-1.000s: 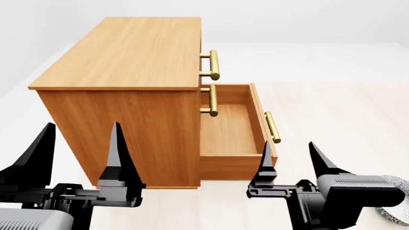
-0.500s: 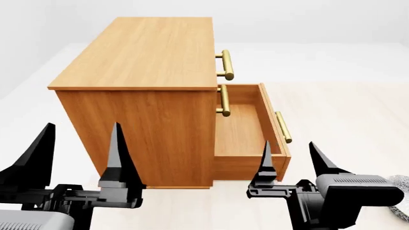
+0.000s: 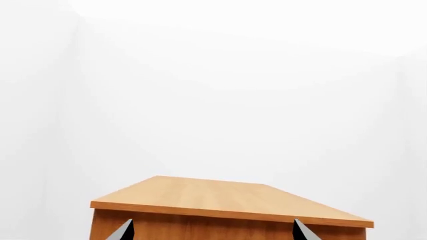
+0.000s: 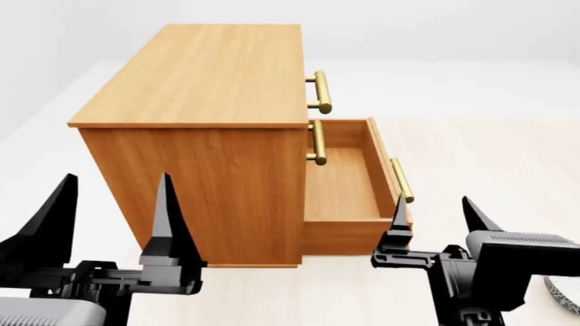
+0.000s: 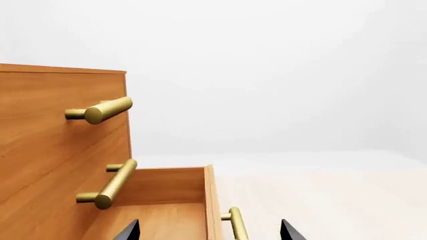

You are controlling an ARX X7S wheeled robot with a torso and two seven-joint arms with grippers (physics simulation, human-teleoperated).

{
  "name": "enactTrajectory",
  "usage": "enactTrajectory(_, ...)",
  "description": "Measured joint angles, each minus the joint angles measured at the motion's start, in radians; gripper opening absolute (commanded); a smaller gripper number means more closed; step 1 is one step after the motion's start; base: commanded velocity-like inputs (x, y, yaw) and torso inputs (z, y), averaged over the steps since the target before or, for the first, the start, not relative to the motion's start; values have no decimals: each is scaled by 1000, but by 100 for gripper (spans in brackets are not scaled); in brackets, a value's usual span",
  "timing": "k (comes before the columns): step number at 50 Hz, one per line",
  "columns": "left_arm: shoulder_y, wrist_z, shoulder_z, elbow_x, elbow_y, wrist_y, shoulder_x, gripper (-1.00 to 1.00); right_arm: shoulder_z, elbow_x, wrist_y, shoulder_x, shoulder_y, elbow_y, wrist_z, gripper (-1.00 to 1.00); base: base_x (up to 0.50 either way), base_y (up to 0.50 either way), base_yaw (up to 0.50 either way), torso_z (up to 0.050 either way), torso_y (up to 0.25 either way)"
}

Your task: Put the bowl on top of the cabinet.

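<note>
Shifted rightward since half a second ago: right gripper [image 4: 437, 216], fingers spread wide and empty, just beside the open bottom drawer [image 4: 349, 187] of the cabinet [image 4: 204, 102]. Left gripper [image 4: 113, 214] equally wide, holding nothing, low before the cabinet's side. Bowl [image 4: 566, 293] barely visible on the floor at the lower right corner.

Left wrist: only the cabinet's flat top [image 3: 220, 197].

Right wrist: brass handles [image 5: 107, 110] and the open drawer.
</note>
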Motion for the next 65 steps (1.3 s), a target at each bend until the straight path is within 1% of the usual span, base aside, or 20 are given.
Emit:
enactTrajectory(25, -4, -16, 11, -2, 2, 3, -14, 100, 165, 74, 167, 109, 67, -5, 49, 100, 0, 0, 0, 0, 0)
enactTrajectory(38, 24, -6, 29, 26, -39, 72, -11, 100, 242, 109, 264, 174, 133, 6, 71, 100, 0, 0, 0, 0, 0)
enactTrajectory(53, 31, -5, 42, 38, -61, 103, -13, 100, 303, 123, 328, 213, 195, 79, 93, 100, 0, 0, 0, 0, 0)
enactTrajectory(65, 34, -12, 48, 43, -61, 109, -17, 100, 327, 124, 363, 234, 250, 174, 102, 100, 0, 0, 0, 0, 0)
